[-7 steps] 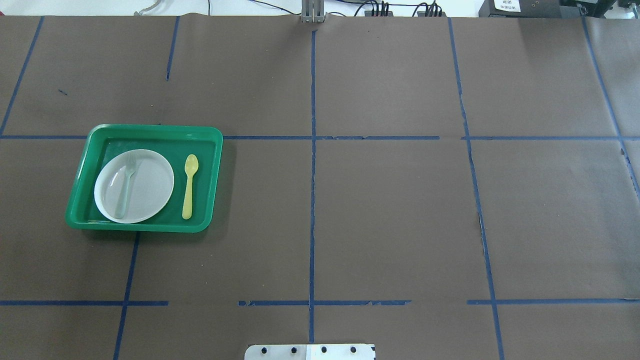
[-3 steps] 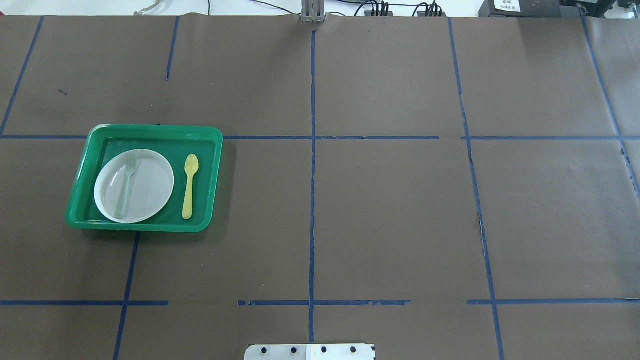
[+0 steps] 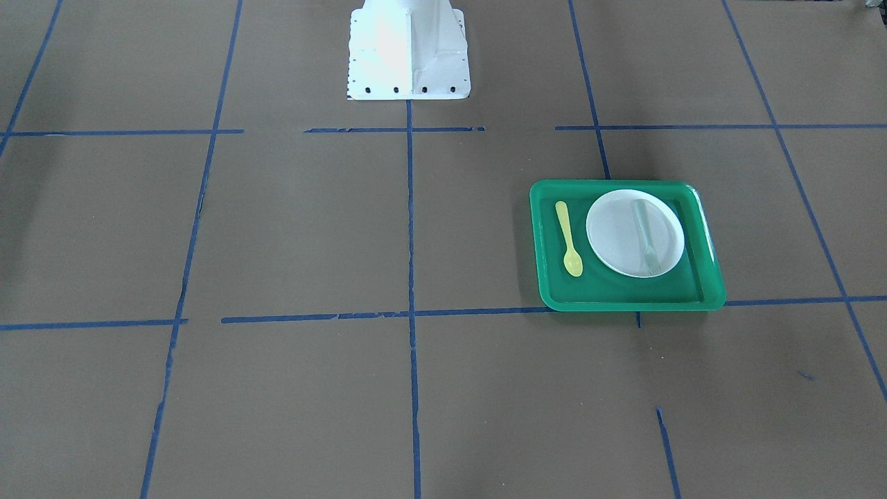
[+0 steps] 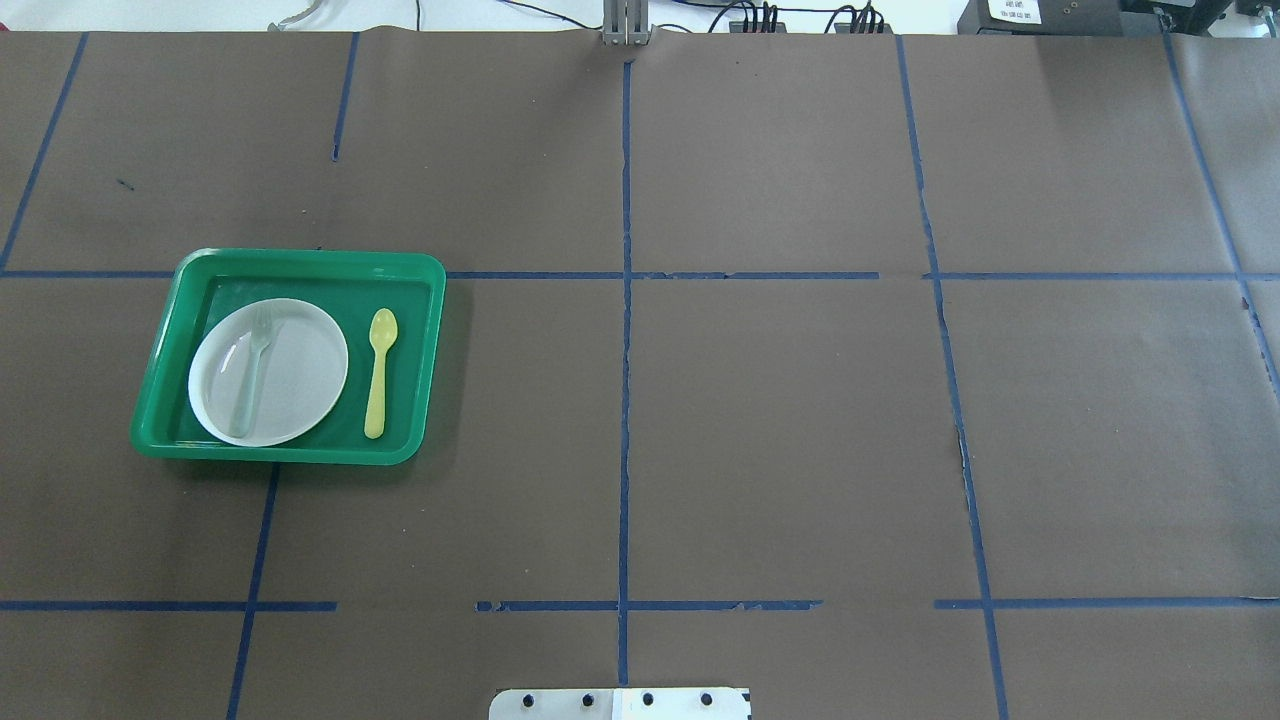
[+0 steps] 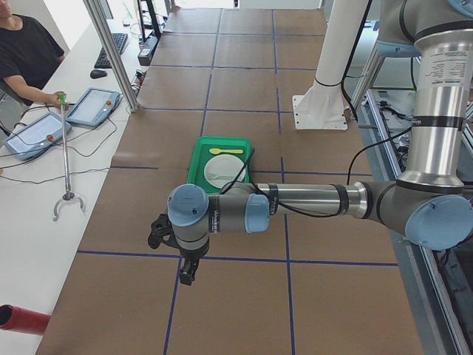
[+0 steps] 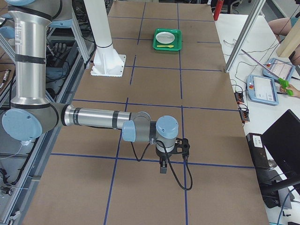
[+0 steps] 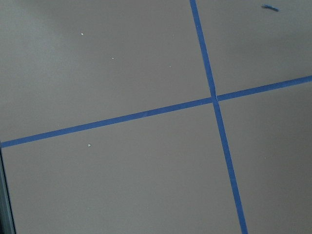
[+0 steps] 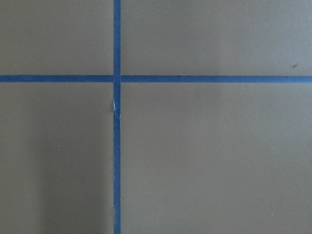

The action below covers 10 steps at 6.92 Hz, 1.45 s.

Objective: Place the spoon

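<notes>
Left gripper (image 5: pixel 186 271) hangs fingers-down over bare paper toward the bench's left end; jaw opening cannot be told. Right gripper (image 6: pixel 162 167) hangs likewise toward the right end, jaw opening also undeterminable. The spoon (image 4: pixel 377 375) lies flat on the floor of the green tray (image 4: pixel 300 258) in the bench's left half, just beside the white plate (image 4: pixel 295 370) and apart from it. Its long axis runs from robot edge to far edge, bowl farthest. It lies centre-ward of the left gripper, which is judged the nearer. Nothing has shifted since the earlier overhead frames.
</notes>
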### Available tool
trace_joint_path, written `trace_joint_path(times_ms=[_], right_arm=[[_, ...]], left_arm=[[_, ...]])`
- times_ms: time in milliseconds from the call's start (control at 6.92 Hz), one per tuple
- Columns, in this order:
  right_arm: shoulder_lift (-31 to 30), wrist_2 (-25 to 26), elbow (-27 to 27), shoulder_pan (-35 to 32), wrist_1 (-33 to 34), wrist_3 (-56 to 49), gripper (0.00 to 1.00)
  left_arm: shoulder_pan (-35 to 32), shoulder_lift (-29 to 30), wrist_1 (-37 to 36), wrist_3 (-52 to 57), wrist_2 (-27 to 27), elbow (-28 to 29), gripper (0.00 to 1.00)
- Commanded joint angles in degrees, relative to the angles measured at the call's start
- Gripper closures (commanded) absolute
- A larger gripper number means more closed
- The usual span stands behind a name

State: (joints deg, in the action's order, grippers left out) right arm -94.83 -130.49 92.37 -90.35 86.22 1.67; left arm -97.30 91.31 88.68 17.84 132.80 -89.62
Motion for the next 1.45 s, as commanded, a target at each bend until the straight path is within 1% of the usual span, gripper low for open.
trace_joint_path(times_ms=[0, 434, 578, 723, 1301], right_arm=[[0.0, 0.0, 0.0, 0.0, 0.0, 0.0, 0.0], [0.0, 0.1, 0.0, 0.0, 0.0, 0.0, 0.0], [0.0, 0.0, 0.0, 0.0, 0.0, 0.0, 0.0], [0.0, 0.0, 0.0, 0.0, 0.0, 0.0, 0.0], [0.0, 0.0, 0.0, 0.0, 0.0, 0.0, 0.0]], left_arm=[[0.0, 0.0, 0.0, 0.0, 0.0, 0.0, 0.0], [0.1, 0.1, -0.3, 0.0, 0.2, 0.0, 0.0], [0.0, 0.2, -1.7, 0.0, 1.6, -0.1, 0.0], [0.3, 0.1, -2.5, 0.0, 1.7, -0.7, 0.0], [0.2, 0.3, -2.2, 0.0, 1.6, -0.8, 0.0]])
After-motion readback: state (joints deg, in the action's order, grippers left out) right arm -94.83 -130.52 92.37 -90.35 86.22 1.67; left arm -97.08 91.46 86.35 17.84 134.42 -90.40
